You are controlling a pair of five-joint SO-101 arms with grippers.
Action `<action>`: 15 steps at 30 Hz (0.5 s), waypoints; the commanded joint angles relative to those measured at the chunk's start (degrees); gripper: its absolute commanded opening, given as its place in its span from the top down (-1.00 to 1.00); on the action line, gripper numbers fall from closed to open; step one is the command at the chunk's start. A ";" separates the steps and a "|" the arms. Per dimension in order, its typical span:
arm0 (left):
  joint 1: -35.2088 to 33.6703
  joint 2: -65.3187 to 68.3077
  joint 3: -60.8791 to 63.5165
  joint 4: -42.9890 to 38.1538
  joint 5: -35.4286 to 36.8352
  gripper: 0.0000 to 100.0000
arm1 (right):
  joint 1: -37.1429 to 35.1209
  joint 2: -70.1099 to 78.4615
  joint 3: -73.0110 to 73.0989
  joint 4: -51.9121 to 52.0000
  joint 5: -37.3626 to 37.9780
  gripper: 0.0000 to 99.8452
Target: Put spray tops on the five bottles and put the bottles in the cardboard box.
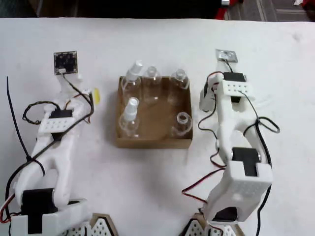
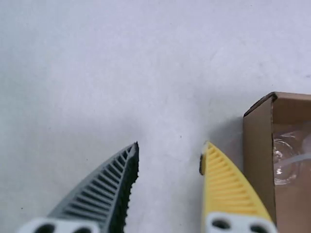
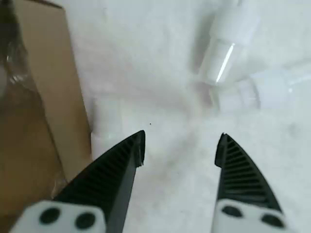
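- Brown cardboard box (image 1: 154, 143), open top, sits mid-table on the white table (image 1: 157, 39), between my two arms.
- Five clear plastic bottles stand upright inside it.
- Two carry white spray tops: one capped bottle (image 1: 132, 78) in the box's far-left corner, another capped bottle (image 1: 130, 118) in its near-left corner.
- Three have bare necks: one open bottle (image 1: 151, 81) mid far edge, one open bottle (image 1: 179, 80) far-right corner, one open bottle (image 1: 182, 124) near-right corner.
- My left claw (image 2: 169, 150), one grey finger and one yellow: spread apart, holding nothing, over bare table just beside the box's left wall.
- My right claw (image 3: 181, 138), black fingers: spread apart, holding nothing, over the table beside the box's right wall.
- Three loose spray tops lie on the table past my right claw: one loose top (image 3: 107, 121) just beside the box wall, and a second loose top (image 3: 226, 43) and a third loose top (image 3: 265, 90) close together farther out.
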 commanded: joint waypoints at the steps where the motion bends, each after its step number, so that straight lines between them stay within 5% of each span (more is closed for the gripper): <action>1: 1.63 -2.68 -0.09 -1.85 -2.55 0.61 | -1.01 1.89 -4.31 -0.66 -10.64 0.58; 15: 1.63 -2.77 -0.09 -1.85 -2.64 0.61 | -5.58 2.86 -5.63 -3.30 -17.32 0.56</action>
